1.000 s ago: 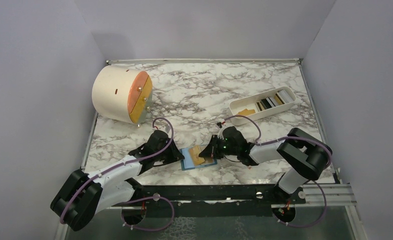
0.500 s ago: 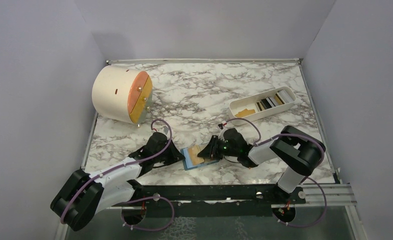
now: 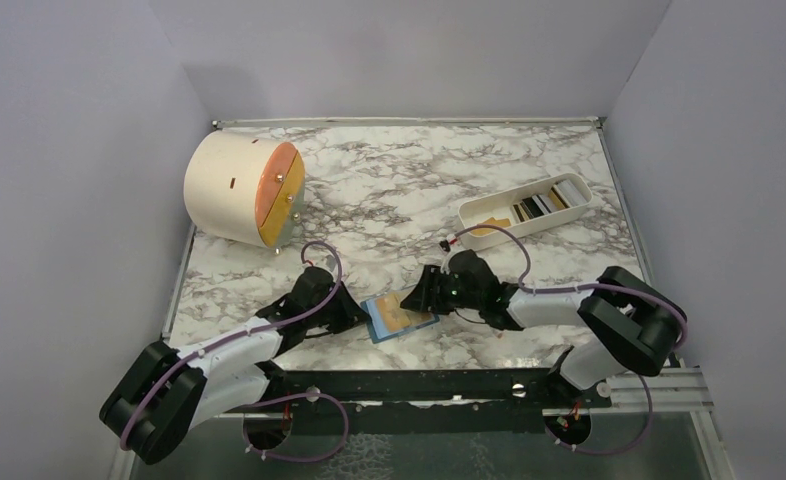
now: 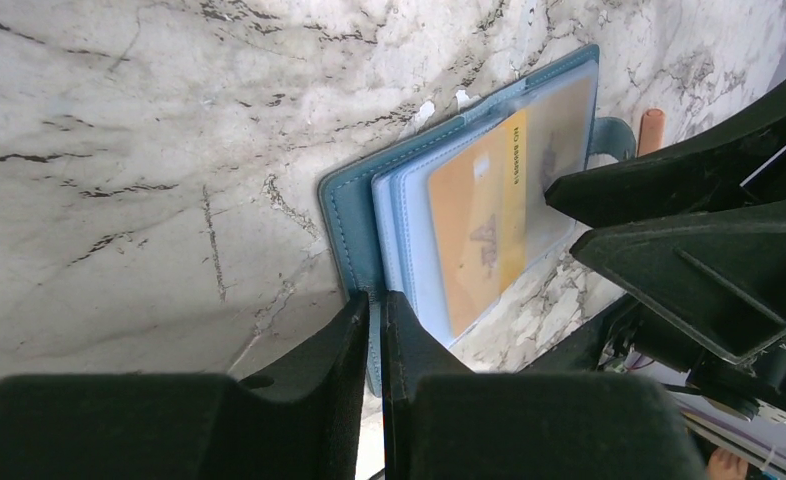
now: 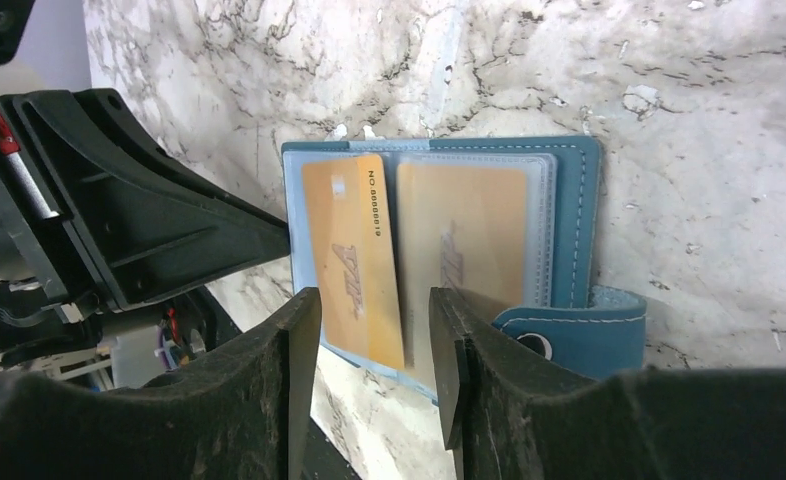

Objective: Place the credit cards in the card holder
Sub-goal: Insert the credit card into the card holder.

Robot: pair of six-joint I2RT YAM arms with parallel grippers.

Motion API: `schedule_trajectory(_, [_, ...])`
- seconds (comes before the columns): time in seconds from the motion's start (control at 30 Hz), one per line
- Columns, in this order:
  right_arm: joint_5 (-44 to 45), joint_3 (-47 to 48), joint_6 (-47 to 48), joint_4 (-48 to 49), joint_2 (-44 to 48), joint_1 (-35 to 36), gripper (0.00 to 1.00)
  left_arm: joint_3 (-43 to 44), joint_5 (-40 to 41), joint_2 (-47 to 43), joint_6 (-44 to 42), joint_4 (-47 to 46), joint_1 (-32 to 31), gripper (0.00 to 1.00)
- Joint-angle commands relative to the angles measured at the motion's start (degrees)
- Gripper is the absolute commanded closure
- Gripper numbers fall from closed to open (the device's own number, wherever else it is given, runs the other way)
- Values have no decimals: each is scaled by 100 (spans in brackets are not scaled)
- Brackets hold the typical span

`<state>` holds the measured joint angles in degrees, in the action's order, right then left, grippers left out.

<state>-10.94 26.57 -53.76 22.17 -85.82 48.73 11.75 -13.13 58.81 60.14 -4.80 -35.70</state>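
Left gripper (image 4: 377,306) clamps the card holder (image 4: 345,215) on marble table (image 4: 119,150); lilac walls (image 3: 69,150).

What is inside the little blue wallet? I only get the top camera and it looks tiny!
Observer: Two gold cards. The first card sits behind a clear sleeve of the card holder; the second card is mostly behind one too, with only a strip sticking out.
Operator: Is the right claw squeezing that one?
Observer: No. The right claw is open, its fingers apart over that card's near end.
Operator: What about the left claw?
Observer: The left claw is pinched shut on the holder's teal cover edge.
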Motion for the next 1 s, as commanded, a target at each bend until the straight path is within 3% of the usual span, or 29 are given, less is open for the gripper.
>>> schedule_trajectory(0.0, [32, 167, 230, -155, -233, 13, 56, -86, -162, 16, 33, 11, -19, 87])
schedule_trajectory(0.33, [-293, 230, 102, 335, -554, 173, 77, 235, -41, 227, -227, 297, -22, 87])
schedule_trajectory(0.5, [-358, 174, -61, 551, -659, 287, 82, 538, 20, 297, -419, 532, -8, 87])
schedule_trajectory(0.73, [-238, 205, 113, 202, -423, 339, 79, 801, 220, 311, -721, 1102, 65, 85])
schedule_trajectory(0.83, [4, 421, 434, -576, -54, 339, 71, 975, 279, 100, -793, 1333, 116, 77])
schedule_trajectory(0.97, [529, 629, 875, -1417, 382, 338, 62, 933, -34, -153, -609, 943, 116, 62])
